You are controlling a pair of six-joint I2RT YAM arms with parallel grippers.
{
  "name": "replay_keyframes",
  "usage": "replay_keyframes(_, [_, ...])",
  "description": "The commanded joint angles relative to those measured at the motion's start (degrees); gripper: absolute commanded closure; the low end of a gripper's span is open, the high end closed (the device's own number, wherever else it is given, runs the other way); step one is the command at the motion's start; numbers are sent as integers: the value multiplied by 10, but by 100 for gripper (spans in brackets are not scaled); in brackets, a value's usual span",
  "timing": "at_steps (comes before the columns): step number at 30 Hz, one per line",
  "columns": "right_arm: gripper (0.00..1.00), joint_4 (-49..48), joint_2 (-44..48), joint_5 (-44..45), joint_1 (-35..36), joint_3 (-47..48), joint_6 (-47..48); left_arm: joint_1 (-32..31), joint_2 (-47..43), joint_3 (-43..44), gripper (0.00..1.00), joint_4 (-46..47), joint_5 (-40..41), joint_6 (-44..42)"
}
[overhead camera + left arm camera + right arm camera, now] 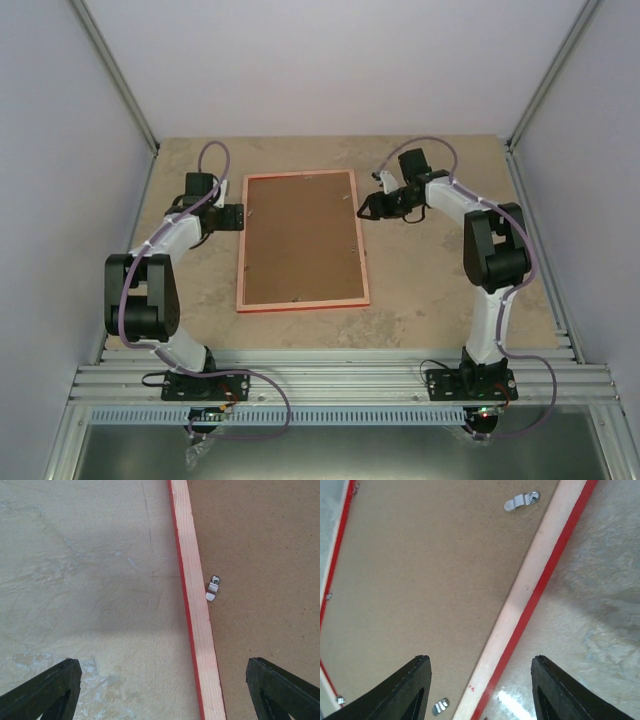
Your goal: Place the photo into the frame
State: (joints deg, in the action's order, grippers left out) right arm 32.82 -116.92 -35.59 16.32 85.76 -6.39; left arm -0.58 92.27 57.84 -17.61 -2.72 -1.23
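1. Pink-orange wood faces up: the frame (pixel 300 304) lies flat on its front on the table (pixel 430 290). It sits between the two grippers, and a thin line of red shows down its outer edges.
2. A brown backing board (pixel 300 240) fills the frame's opening. One small metal clip (pixel 212 589) lies on the board ahead of the left jaws, just inside the rail. Another clip (pixel 521 500) lies ahead of the right jaws.
3. The left gripper (pixel 161 662) has its jaws spread wide and holds nothing. The frame's left rail runs between its fingers, nearer the one over the board, and the other finger is over bare table.
4. The right gripper (pixel 480 656) also has its jaws apart with nothing in them. The right rail crosses slantwise between its fingers, with one finger over the board and the other over the table.
5. Neither gripper's fingertips touch the frame.
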Motion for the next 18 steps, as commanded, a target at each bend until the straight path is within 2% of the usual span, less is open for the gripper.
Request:
replay_keyframes(1, [46,-24,-30,25,10,1,6,4,9,10,8,4,-9,5])
replay_keyframes(8, [60,-56,-45,77,39,-55,14,4,29,5,11,-1,17,6])
replay_keyframes(13, [70,-66,-47,102,48,-75,24,4,37,-18,20,-6,-8,48])
replay_keyframes(16, [71,-64,-55,118,57,-83,36,4,40,-32,23,-4,-37,66])
replay_keyframes(18, [68,-60,-63,132,65,-85,42,4,41,-41,25,-1,-53,71])
